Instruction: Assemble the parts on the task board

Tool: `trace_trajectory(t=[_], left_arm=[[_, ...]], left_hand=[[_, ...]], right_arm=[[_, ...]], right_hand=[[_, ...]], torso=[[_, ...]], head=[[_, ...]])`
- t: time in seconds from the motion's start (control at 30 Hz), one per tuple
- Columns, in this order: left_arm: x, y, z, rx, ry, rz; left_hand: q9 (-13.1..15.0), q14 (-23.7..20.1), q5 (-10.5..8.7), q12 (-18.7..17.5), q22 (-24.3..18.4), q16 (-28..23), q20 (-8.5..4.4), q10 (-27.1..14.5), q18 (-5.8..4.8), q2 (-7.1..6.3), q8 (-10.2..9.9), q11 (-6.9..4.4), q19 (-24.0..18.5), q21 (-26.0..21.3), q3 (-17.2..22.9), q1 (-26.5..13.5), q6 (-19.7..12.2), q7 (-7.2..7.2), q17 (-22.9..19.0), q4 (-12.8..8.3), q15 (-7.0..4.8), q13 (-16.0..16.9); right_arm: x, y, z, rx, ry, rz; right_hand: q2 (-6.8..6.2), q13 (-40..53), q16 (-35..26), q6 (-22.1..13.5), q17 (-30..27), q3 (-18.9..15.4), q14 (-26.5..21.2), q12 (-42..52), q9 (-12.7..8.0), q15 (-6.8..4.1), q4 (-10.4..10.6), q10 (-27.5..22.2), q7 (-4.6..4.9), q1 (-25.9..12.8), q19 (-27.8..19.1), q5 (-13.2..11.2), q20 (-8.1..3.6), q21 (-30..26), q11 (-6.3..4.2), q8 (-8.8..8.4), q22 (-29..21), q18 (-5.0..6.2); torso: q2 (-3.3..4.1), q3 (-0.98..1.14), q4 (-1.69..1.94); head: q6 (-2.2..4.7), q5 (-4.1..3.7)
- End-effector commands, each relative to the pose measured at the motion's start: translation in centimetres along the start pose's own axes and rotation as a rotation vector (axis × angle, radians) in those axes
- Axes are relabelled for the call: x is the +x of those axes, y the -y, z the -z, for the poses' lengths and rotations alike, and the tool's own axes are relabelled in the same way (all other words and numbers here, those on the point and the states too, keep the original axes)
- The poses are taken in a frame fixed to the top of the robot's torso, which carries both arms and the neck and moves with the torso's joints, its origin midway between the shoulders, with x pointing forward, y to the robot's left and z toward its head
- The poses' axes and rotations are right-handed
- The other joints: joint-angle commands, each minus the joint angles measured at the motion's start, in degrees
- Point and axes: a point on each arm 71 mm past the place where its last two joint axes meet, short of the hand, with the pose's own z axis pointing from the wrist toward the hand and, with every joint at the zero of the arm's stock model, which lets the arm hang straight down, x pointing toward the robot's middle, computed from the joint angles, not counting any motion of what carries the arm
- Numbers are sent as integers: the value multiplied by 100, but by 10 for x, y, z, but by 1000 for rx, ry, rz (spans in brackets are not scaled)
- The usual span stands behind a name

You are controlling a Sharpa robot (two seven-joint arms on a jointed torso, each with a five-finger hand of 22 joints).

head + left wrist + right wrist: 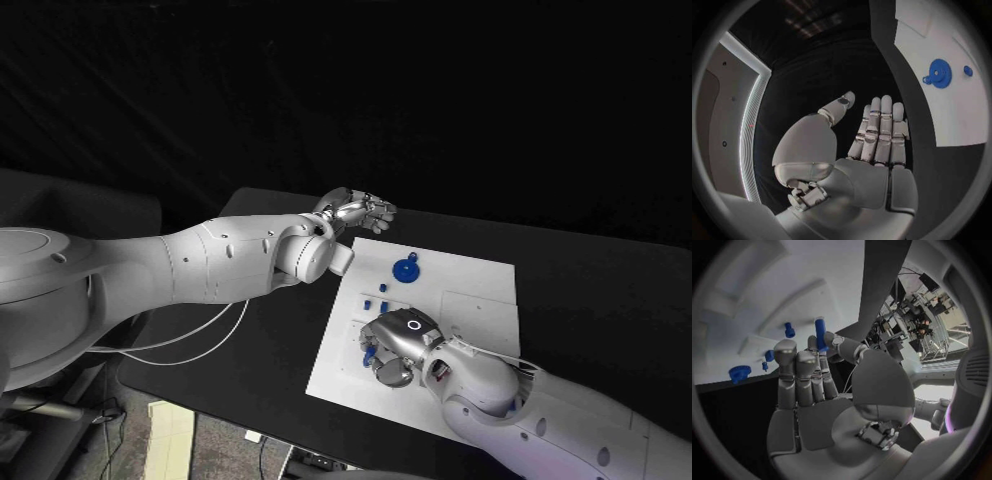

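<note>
The white task board (462,300) lies mid-table. A blue gear (407,268) sits on its far part, and small blue pieces (378,303) stand near its left edge. My right hand (398,345) hovers over the board's near left area. In the right wrist view this hand (811,390) pinches a blue peg (820,333) between thumb and a finger, above the board (754,290), where another blue peg (789,330) and the gear (739,373) show. My left hand (356,210) hangs beyond the board's far left corner; its fingers (879,125) are straight and hold nothing.
The black table (577,270) surrounds the board, with free room to the right and far side. The left wrist view shows the board (942,115) with the gear (940,73) and a small blue piece (967,70) off to the side of my left hand (873,150).
</note>
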Motion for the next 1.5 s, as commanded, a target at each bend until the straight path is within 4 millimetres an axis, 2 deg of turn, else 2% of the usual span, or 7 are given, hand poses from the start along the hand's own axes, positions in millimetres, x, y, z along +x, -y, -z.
trace_trajectory(t=[0.03,0.33,1.3,1.47,1.5], left_arm=[[2,2,0,7,-11,8],[1,2,0,7,-10,8],[2,2,0,7,-12,8],[1,2,0,6,-10,8],[1,1,0,6,-10,8]], left_hand=[[-10,55,-13,14,6,-31,35,-24,112,56,30,-10,11,-37,6,-4,-33,-11,11,9,3,-8],[-11,56,-13,14,7,-37,35,-24,112,54,31,-10,11,-39,6,-2,-34,-11,16,8,3,-8],[-13,60,-13,14,13,-54,35,-25,112,54,34,-10,12,-46,6,4,-35,-11,33,8,3,-10],[-14,61,-13,14,14,-57,35,-25,112,52,35,-9,12,-47,5,4,-35,-11,35,7,3,-10],[-14,61,-13,14,14,-57,35,-25,112,52,35,-9,12,-48,5,4,-36,-11,35,7,3,-10]], right_arm=[[2,0,0,1,-19,29],[5,1,1,1,-55,54],[15,-20,-4,-49,-86,90],[14,-18,-3,-46,-73,65],[14,-17,-3,-45,-70,56]], right_hand=[[31,11,-3,44,7,45,-27,35,5,-76,-6,141,13,24,-15,-3,-66,22,-14,21,103,677],[26,11,-2,46,8,50,-26,33,5,-77,-16,142,12,25,-16,-3,-68,23,-15,22,103,677],[15,13,-7,52,8,48,-31,27,6,-77,-37,150,11,5,-26,-3,-69,24,-14,24,104,677],[-50,11,-20,43,3,56,-35,10,-5,-69,-56,140,16,-33,-44,16,-57,19,-8,11,101,677],[-127,10,-25,37,1,25,-35,2,-11,-63,-83,133,22,-68,-49,78,-51,20,-3,3,102,677]], torso=[[0,-2,1],[-1,-5,-1],[1,-3,3],[0,-5,3],[-1,-6,1]], head=[[-5,-2],[-18,5],[-63,13],[-64,12],[-63,12]])
